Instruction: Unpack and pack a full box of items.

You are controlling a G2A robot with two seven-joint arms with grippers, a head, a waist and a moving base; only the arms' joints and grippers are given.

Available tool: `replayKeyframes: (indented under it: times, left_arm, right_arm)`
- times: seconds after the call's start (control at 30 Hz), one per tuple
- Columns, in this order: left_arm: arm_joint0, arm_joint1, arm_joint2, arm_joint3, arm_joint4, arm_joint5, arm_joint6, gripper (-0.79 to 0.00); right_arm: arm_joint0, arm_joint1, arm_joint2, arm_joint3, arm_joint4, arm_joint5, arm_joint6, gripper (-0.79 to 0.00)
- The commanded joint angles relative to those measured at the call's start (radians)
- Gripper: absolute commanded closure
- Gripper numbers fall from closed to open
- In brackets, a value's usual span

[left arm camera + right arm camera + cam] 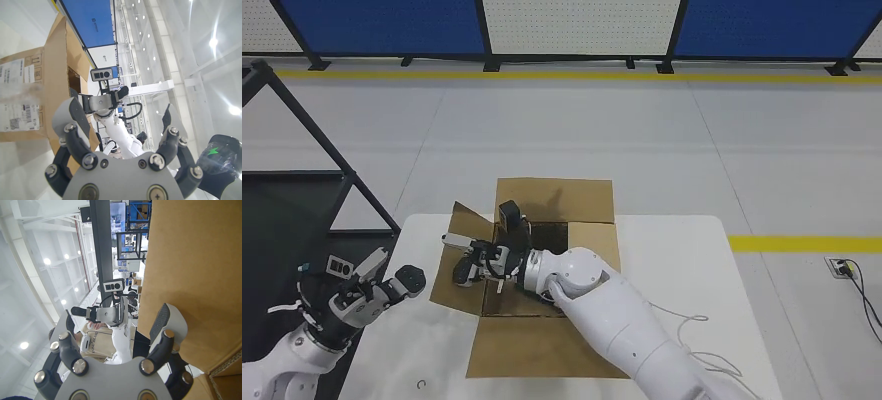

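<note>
- The white counter (682, 260) carries the job; I see it from above with the box on it, well in from its near edge.
- The box (552, 200) is brown cardboard, open, three flaps folded outward and the right one inward over part of the opening; the far flap lies flat beyond the counter's far edge, the near flap flat toward the robot, the left side flap angled out; the inside is dark and I cannot tell what lies in it.
- The right arm (612, 320) stretches from the near right corner across the near flap and over the opening, ending at the side flap on the robot's left.
- The left arm (312, 345) sits at the counter's near left corner, well apart from the box.
- The right gripper (457, 258) hangs over that left flap; its fingers (160, 321) are spread wide with nothing between them; in its own wrist view one finger stands just beside a cardboard wall, and I cannot tell whether it touches.
- The left gripper (410, 282) hovers over the bare counter near the left flap, pointed toward the box; its fingers (75, 111) are also spread wide and hold nothing.
- White printed labels (17, 75) are stuck on the box's outer side, facing the left arm.
</note>
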Motion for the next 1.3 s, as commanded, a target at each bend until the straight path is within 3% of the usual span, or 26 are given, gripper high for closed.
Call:
replayKeyframes:
  times: [0.0,0.3,0.67,1.27]
  left_arm:
    - [0.004,-0.002,0.005,-0.005,-0.029,-0.003,0.001,-0.785]
    - [0.027,0.006,0.038,-0.058,0.084,0.045,-0.033,-0.785]
    - [0.04,0.008,0.057,-0.076,0.129,0.064,0.018,-0.785]
    - [-0.014,0.007,0.117,-0.013,0.196,0.097,0.113,-0.785]
  right_arm:
    - [0.003,-0.005,0.004,0.011,-0.004,-0.008,-0.006,-0.785]
    - [0.014,-0.013,0.038,0.054,-0.005,-0.032,0.001,-0.785]
    - [0.01,-0.019,0.07,0.078,-0.022,-0.054,0.019,-0.785]
    - [-0.024,0.0,0.132,0.038,-0.082,-0.105,-0.01,-0.785]
